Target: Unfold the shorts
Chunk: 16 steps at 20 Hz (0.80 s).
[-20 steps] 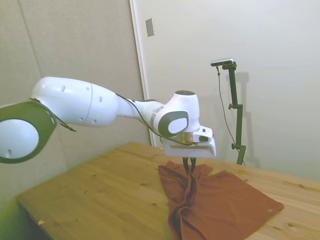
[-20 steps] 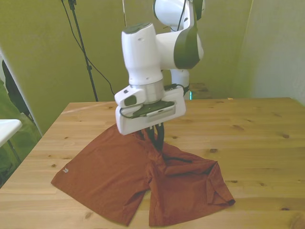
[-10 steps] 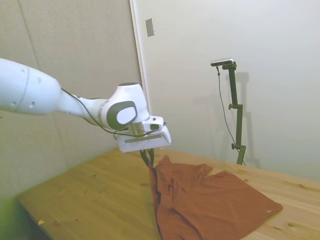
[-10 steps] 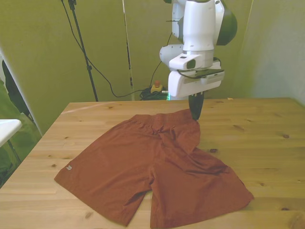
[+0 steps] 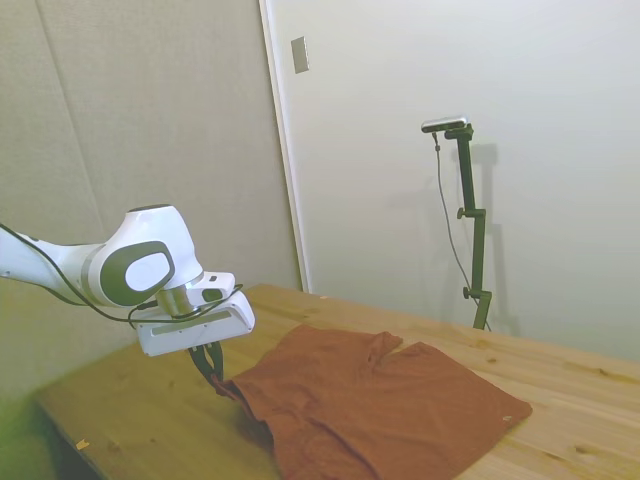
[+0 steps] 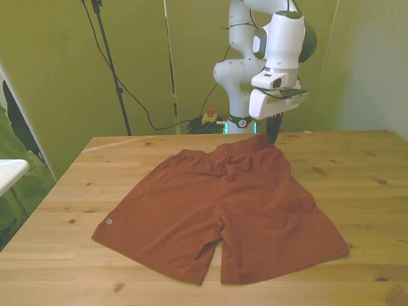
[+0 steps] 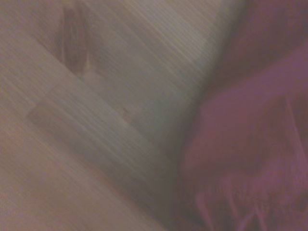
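honestly, the gripper (image 6: 273,134) was pinched on a waistband corner of the shorts (image 6: 223,197), otherwise spread flat on the table (image 6: 370,191); pulling further risked dragging it all askew.

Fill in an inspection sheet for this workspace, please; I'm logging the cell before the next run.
Surface: wooden table, bare around the cloth, knots in the planks.
Job's things: shorts spread nearly flat, both legs toward the camera in the front view, small pale logo on the leg at the front view's left; one waistband corner is raised off the table.
Clutter: nothing seen.
Grippers: gripper shut on that waistband corner, low over the table at its far edge.
Cables: dark cables hang by the wall behind the table; a thin cable runs along the arm.
Surroundings: plain walls; a green cloth-like shape at the front view's left edge.
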### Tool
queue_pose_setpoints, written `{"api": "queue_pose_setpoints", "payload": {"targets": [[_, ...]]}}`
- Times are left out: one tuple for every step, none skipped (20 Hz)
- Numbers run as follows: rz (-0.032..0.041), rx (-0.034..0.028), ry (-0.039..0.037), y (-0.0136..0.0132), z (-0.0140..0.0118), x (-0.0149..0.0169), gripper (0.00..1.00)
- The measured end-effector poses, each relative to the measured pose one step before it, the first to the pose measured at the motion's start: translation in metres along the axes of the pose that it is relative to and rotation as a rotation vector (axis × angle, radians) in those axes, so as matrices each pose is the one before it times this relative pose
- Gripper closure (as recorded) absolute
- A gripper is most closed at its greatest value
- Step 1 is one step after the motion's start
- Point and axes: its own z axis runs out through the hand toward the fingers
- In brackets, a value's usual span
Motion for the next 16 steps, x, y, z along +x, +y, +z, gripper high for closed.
{"api": "queue_pose_setpoints", "payload": {"targets": [[0.00042, 0.00030, -0.00110, 0.00005, 0.00050, -0.00045, 0.00], [0.00061, 0.00011, -0.00060, 0.00025, 0.00025, 0.00006, 0.00], [0.00092, 0.00008, -0.00028, 0.00032, 0.00012, 0.00004, 0.00], [0.00148, 0.00005, -0.00025, -0.00003, 0.00002, -0.00003, 0.00], [0.00278, 0.00039, -0.00099, -0.00001, 0.00009, -0.00009, 0.00], [0.00175, 0.00043, -0.00112, 0.00000, 0.00008, -0.00011, 0.00], [0.00163, 0.00016, -0.00039, 0.00000, 0.00004, -0.00007, 0.00], [0.00230, 0.00009, 0.00009, -0.00001, -0.00006, -0.00003, 0.00], [0.00253, 0.00035, 0.00011, -0.00011, -0.00031, -0.00011, 0.00], [0.00083, 0.00073, 0.00000, -0.00021, -0.00082, -0.00037, 0.00], [0.00012, 0.00001, 0.00197, -0.00034, -0.00158, -0.00058, 0.00], [-0.00002, -0.00020, 0.00334, -0.00042, -0.00214, -0.00089, 0.00], [0.00030, -0.00089, 0.00281, -0.00068, -0.00316, -0.00140, 0.00], [0.00109, -0.00216, 0.00038, -0.00116, -0.00398, -0.00199, 0.00], [0.00279, -0.00215, 0.00210, -0.00179, -0.00453, -0.00210, 0.00], [0.00307, -0.00246, 0.00253, -0.00206, -0.00511, -0.00247, 0.00]]}}
